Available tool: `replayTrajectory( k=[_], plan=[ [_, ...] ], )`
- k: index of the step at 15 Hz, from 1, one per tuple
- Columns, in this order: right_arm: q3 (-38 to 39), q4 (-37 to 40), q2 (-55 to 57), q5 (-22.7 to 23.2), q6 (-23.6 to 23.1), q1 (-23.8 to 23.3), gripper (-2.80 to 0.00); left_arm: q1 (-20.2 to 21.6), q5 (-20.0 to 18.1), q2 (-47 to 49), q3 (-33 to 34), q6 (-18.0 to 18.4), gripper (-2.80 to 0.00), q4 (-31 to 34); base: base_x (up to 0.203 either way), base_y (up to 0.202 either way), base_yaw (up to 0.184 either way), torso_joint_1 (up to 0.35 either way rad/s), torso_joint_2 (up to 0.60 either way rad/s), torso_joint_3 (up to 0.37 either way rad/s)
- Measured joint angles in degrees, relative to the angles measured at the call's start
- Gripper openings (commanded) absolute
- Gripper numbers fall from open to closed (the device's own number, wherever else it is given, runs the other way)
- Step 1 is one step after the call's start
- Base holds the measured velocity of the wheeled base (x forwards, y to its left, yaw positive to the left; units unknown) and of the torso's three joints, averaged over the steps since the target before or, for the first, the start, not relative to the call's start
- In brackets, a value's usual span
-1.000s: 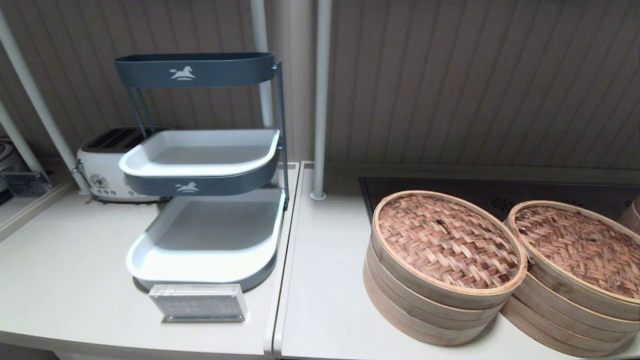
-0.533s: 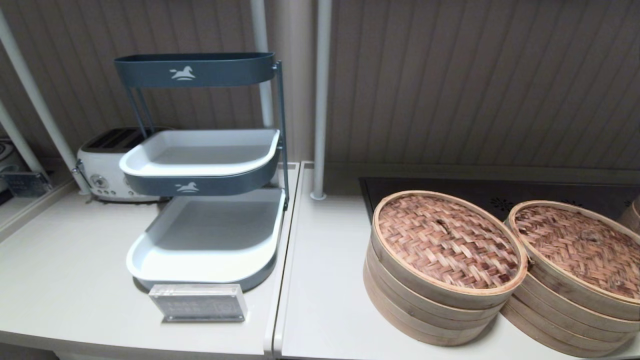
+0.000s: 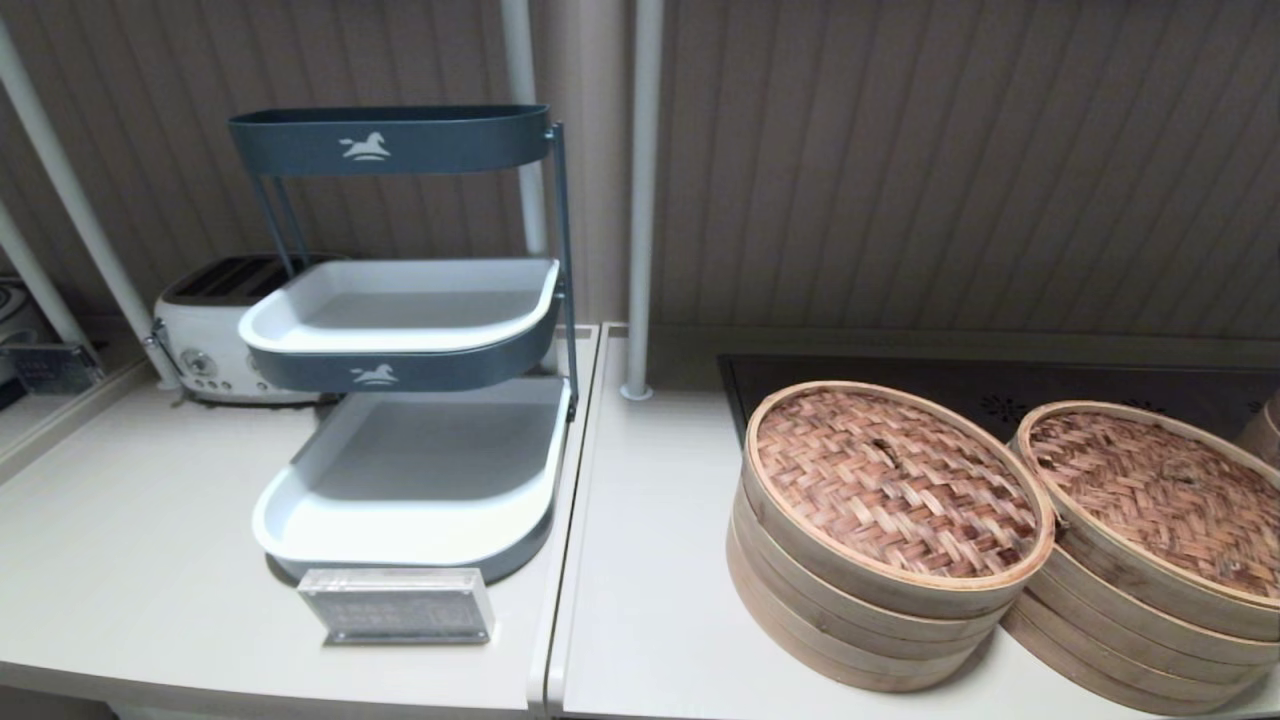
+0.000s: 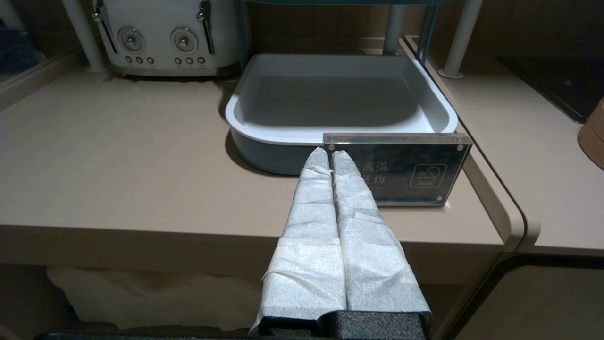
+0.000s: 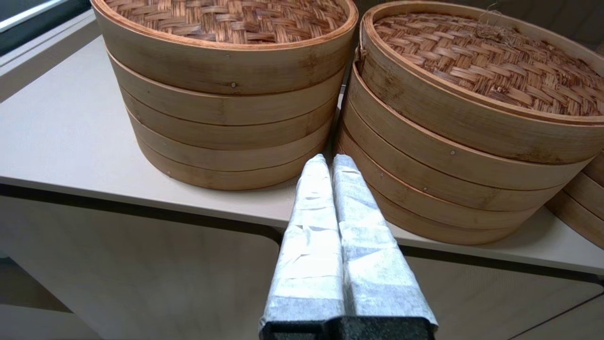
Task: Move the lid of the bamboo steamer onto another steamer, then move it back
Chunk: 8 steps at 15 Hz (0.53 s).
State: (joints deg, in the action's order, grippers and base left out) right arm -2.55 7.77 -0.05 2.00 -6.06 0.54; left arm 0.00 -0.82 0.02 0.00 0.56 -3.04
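Note:
The bamboo steamer lid (image 3: 895, 480) (image 5: 226, 19), reddish-brown weave with a small dark slit, sits on the left stack of pale rings (image 3: 850, 620). Touching it on the right is another steamer (image 3: 1120, 640) (image 5: 448, 160) with a dark wire tie on its side; it carries a duller lid with a centre knot (image 3: 1165, 495). My right gripper (image 5: 329, 158) is shut and empty, low before the counter's front edge, pointing at the gap between the two stacks. My left gripper (image 4: 330, 153) is shut and empty, far to the left. Neither arm shows in the head view.
A three-tier grey-and-white tray rack (image 3: 410, 500) stands left of centre with an acrylic sign (image 3: 398, 604) (image 4: 401, 170) in front. A white toaster (image 3: 215, 340) sits behind it. A third bamboo stack (image 3: 1265, 430) peeks in at the far right, over a black hob (image 3: 960, 390).

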Motion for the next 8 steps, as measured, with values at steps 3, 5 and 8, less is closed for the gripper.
replayTrajectory(
  k=[3,5,8],
  plan=[
    [1.8,-5.0,0.0,-0.5,0.6,0.0,-2.80,0.0,0.0,0.0,0.0,0.0,-2.80,0.0,0.000,0.000,0.000,0.000,0.00,0.000],
    [2.4,-9.0,0.0,-0.8,3.1,0.0,-2.80,0.0,0.0,0.0,0.0,0.0,-2.80,0.0,0.000,0.000,0.000,0.000,0.00,0.000],
    [2.5,-9.2,0.0,-0.9,4.1,0.0,-2.80,0.0,0.0,0.0,0.0,0.0,-2.80,0.0,0.000,0.000,0.000,0.000,0.00,0.000]
  ],
)
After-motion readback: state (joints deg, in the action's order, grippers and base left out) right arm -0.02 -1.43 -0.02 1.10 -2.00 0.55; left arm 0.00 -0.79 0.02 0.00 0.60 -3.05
